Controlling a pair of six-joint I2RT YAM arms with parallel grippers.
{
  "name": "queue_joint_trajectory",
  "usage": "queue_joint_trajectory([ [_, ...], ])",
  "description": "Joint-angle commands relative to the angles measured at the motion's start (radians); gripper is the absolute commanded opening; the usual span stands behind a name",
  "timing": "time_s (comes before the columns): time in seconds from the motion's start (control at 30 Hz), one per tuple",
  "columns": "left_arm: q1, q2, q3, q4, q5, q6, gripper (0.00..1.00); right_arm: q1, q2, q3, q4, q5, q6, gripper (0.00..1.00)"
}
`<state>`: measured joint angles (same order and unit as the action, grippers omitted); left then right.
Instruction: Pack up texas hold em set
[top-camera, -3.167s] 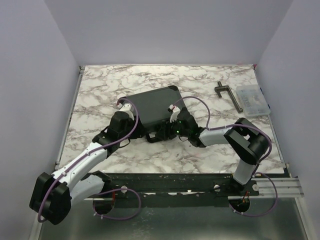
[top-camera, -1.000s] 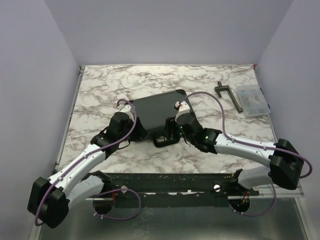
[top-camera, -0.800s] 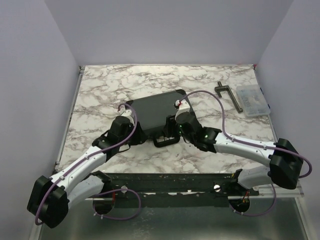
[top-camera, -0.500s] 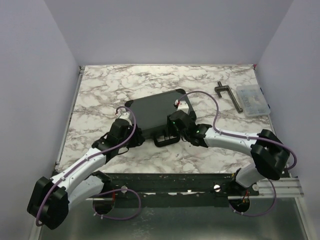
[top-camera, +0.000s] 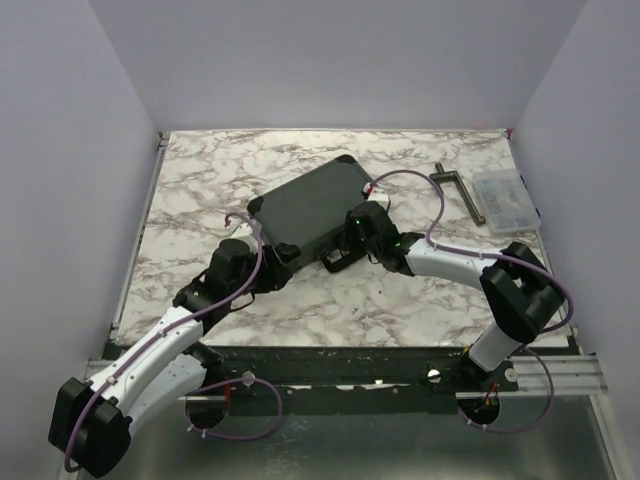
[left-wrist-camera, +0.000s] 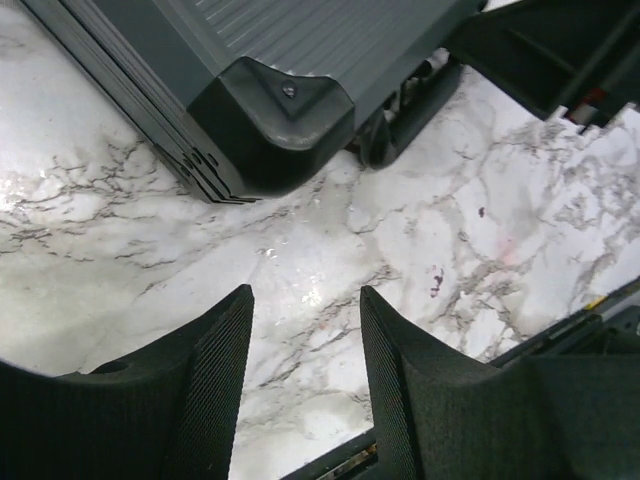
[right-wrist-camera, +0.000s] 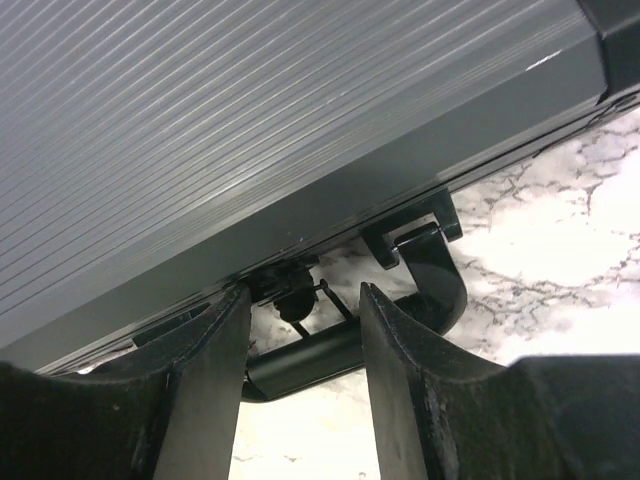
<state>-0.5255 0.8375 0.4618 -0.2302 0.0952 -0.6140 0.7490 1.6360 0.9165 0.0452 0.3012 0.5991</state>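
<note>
A closed black ribbed-plastic hard case (top-camera: 305, 205) with moulded rounded corners lies askew on the white marble table (top-camera: 200, 170). The left gripper (left-wrist-camera: 305, 300) sits just short of its near corner, jaws apart over bare marble. The right gripper (right-wrist-camera: 302, 295) faces the black loop handle (right-wrist-camera: 340, 350), jaws apart, gripping nothing.

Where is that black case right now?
From above, the closed black case lies askew in the middle of the marble table, the left pincer off its near left corner and the right pincer at its handle.
</note>
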Motion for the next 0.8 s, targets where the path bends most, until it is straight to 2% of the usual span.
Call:
queue_joint_trajectory([
  [0.0, -0.002, -0.065, 0.036, -0.037, 0.069, 0.002, 0.49, -0.018, 0.043, 0.034, -0.019, 0.002, -0.081, 0.50],
  [0.2, -0.002, -0.139, 0.097, -0.136, 0.062, 0.049, 0.53, -0.018, -0.049, 0.053, -0.067, -0.039, -0.130, 0.64],
  [0.47, -0.002, -0.210, 0.252, -0.305, 0.077, 0.119, 0.58, -0.018, -0.208, 0.083, -0.170, -0.060, -0.195, 0.69],
  [0.57, -0.002, -0.236, 0.302, -0.359, 0.049, 0.181, 0.60, -0.017, -0.285, 0.051, -0.119, -0.110, -0.221, 0.73],
  [0.63, -0.002, -0.253, 0.316, -0.375, 0.039, 0.233, 0.62, -0.018, -0.337, 0.025, -0.080, -0.128, -0.206, 0.79],
  [0.7, -0.003, -0.278, 0.313, -0.379, 0.031, 0.271, 0.67, -0.017, -0.382, -0.001, -0.055, -0.148, -0.198, 0.89],
  [0.77, -0.002, -0.303, 0.301, -0.377, 0.017, 0.289, 0.76, -0.017, -0.421, -0.033, 0.013, -0.162, -0.199, 0.91],
])
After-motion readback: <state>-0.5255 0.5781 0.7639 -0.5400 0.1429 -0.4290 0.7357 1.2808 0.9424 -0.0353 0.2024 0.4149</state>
